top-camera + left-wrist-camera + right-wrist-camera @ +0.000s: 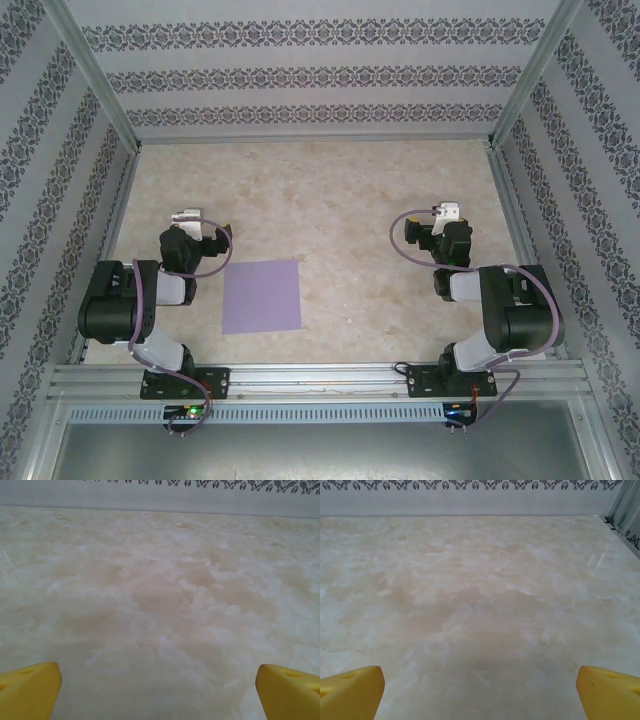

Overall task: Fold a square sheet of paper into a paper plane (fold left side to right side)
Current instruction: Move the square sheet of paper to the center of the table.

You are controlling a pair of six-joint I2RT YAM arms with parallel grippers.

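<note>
My left tool (160, 690) and right tool (480, 692) both stand spread wide, pinching nothing, over the marbled beige bench (350, 190). The flat square lavender-purple paper sheet (262, 297) lies unfolded near my left tool, at its five o'clock.

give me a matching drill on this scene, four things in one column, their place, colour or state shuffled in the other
Things
1. square sheet of paper
2. left gripper
3. right gripper
4. back wall

Descriptions
a. open, over the right side of the table, well away from the sheet
b. lavender, lying flat and unfolded near the table's near edge
c. open, close to the sheet's far left corner
d. pale, with bands of dark floral pattern

Pairs: 1-b, 2-c, 3-a, 4-d
</note>
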